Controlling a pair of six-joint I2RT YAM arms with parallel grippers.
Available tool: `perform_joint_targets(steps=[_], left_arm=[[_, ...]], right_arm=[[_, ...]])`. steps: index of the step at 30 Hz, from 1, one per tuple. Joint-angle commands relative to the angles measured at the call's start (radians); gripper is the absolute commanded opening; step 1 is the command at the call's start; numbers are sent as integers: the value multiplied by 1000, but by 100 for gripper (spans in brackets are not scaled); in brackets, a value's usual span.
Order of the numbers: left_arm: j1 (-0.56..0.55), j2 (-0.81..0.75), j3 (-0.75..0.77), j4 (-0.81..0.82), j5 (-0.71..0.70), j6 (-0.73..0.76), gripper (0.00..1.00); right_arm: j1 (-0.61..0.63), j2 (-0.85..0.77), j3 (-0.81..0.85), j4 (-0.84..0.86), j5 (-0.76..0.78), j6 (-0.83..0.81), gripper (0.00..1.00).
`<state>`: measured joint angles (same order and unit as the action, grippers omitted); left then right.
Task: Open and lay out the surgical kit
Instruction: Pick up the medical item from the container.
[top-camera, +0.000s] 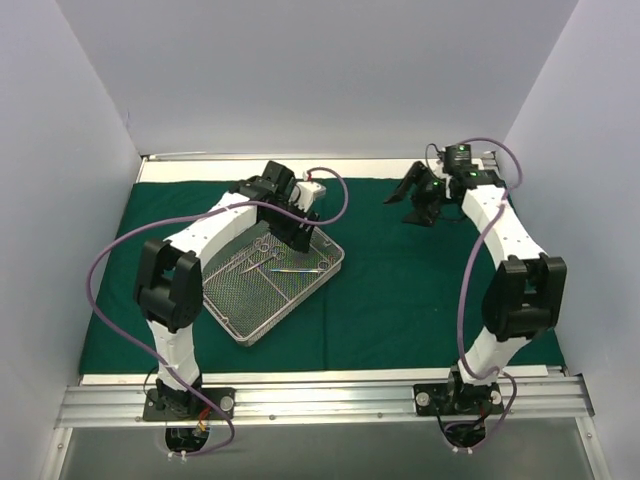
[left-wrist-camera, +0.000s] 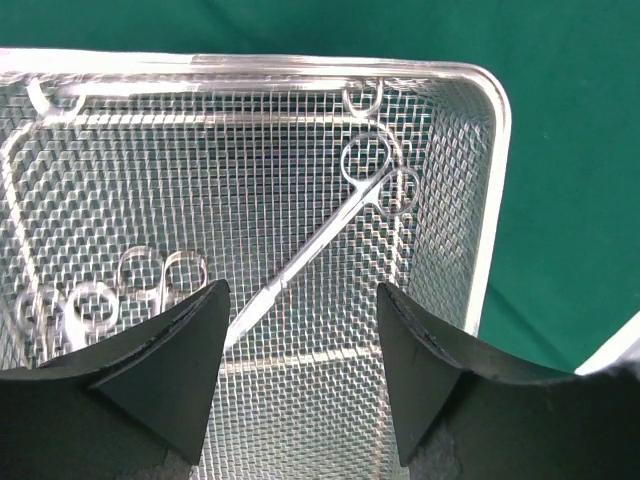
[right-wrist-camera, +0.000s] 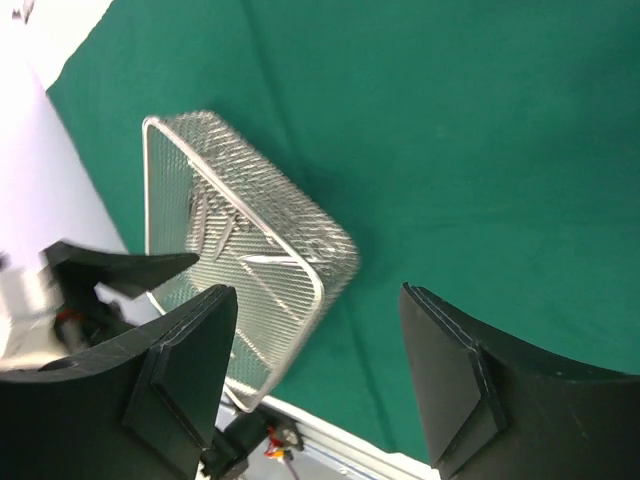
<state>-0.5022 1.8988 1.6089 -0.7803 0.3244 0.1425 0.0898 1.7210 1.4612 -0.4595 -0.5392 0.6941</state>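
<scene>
Left gripper (left-wrist-camera: 300, 300), jaws wide and empty, hovers above scissors (left-wrist-camera: 330, 225) in mesh tray (left-wrist-camera: 497, 150); right gripper (right-wrist-camera: 318, 300) likewise open, empty. Best practice: centre over the shaft before closing.

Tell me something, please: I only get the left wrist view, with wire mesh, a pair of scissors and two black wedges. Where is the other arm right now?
Observer: The right gripper hangs over bare green cloth at the far right, well away from the tray.
Operator: Is it carrying anything?
Observer: No. Its own wrist view shows the jaws open with nothing between them.
Operator: And how does the tray sit on the table?
Observer: It lies at an angle on the left half of the cloth, and the left gripper hovers over its far end.
</scene>
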Motion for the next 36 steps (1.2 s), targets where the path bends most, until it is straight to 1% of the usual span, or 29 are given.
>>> perform_joint_targets(steps=[1,6,9,14,20,21,25,28,29,32,33,36], left_arm=[[-4,51,23,81,68,83,69],[-42,85,10,72,30,98,65],[-61,74,-49,76,-34,98,66],[-62,66,-101,79,-64,97,66],[-85,105,-99,65,-114,86,66],[-88,112,-102,67,-146,83,66],[-93,181,-83,44,-173,71,65],[-95,238,-46,15,-185,60,63],[-93,250,-32,6,-191,57,61],[-93,282,-18,-31,-217,32,49],[-93,293,-18,-39,-225,22,41],[-91,295,-36,-51,-249,-3,32]], right_arm=[[-13,-110,-24,-103,4,-88,66],[-54,-165,-70,-100,-11,-77,66],[-65,-173,-75,-99,-16,-77,66],[-85,-179,-82,-99,-28,-87,66],[-85,-184,-108,-74,-45,-77,66],[-85,-185,-111,-71,-45,-74,66],[-85,-192,-119,-73,-47,-76,65],[-85,-195,-124,-76,-45,-77,65],[-85,-196,-124,-76,-45,-77,65],[-85,-198,-122,-80,-42,-79,65],[-85,-201,-122,-80,-39,-80,65],[-85,-202,-122,-79,-38,-82,65]])
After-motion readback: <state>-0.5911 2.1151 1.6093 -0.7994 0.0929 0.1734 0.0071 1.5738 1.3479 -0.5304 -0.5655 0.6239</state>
